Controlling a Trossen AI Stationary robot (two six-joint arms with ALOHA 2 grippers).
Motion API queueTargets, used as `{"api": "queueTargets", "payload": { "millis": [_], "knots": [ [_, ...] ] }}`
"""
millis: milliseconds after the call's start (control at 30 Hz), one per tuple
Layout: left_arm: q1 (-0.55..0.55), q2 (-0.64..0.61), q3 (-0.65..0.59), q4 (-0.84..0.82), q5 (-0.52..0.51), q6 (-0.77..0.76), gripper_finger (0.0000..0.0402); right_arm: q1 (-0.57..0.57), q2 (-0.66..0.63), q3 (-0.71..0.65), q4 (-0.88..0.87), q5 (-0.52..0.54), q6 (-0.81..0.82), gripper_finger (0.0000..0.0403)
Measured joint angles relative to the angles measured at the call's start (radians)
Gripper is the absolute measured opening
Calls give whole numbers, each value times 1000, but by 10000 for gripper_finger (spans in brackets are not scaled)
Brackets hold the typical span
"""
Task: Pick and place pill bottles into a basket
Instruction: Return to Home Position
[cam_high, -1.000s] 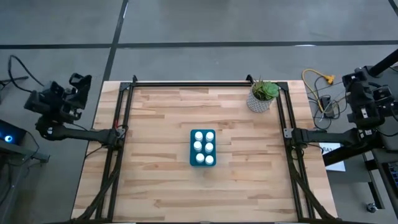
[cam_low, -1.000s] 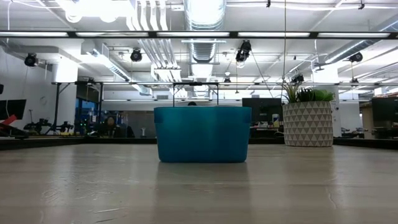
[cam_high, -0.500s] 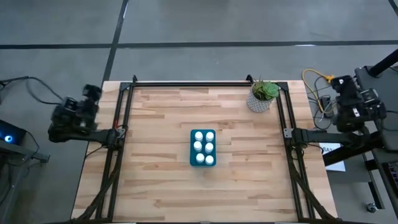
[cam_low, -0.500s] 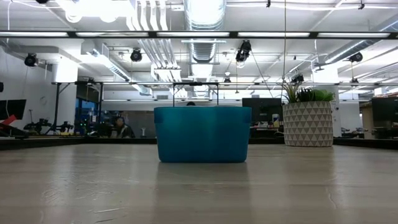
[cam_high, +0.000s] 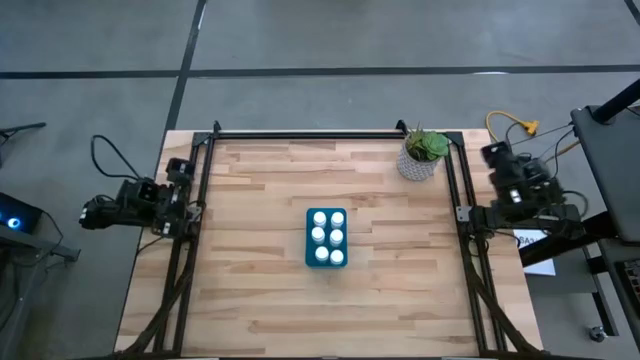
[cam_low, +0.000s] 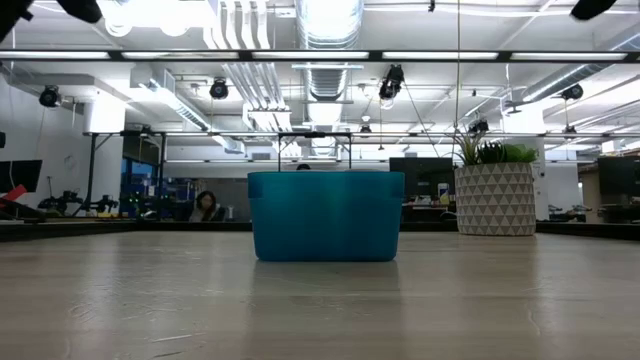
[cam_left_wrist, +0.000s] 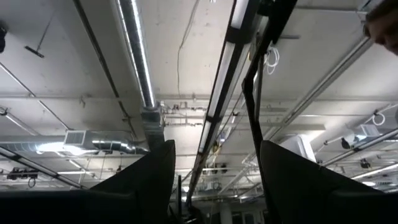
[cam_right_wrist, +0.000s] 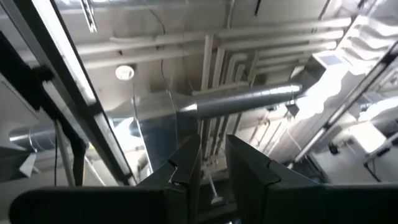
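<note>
Six white pill bottles (cam_high: 327, 237) stand upright inside the teal basket (cam_high: 310, 246) at the table's middle. In the low view only the basket's wall (cam_low: 325, 215) shows and the bottles are hidden behind it. My left gripper (cam_high: 178, 180) is at the table's left edge, far from the basket. It is open and empty, and its wrist view (cam_left_wrist: 216, 168) looks up at the ceiling. My right gripper (cam_high: 497, 155) is beyond the table's right edge, also far from the basket. It is empty, and a narrow gap shows between its fingers in the right wrist view (cam_right_wrist: 213, 155).
A white pot with a green plant (cam_high: 420, 158) stands at the table's far right corner and also shows in the low view (cam_low: 495, 195). Black frame rails (cam_high: 190, 250) run along the table's left, right and far sides. A person (cam_low: 208, 206) shows far off in the room behind.
Both arms have swung in from outside the table. My left gripper has come toward the table's left edge and a little nearer. My right gripper has come toward the table's right edge. The basket and bottles have stayed still. The person in the room behind has moved rightward.
</note>
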Motion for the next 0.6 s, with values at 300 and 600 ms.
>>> {"api": "queueTargets", "payload": {
  "millis": [300, 600],
  "knots": [
    [0, -3, -100, -17, -7, 1, 219, 0, 0, -205, 97, 6, 52, 68],
    [0, 1, -101, -303, -23, 0, 219, 0, 14, -207, -76, -1, -106, 68]
  ]
}}
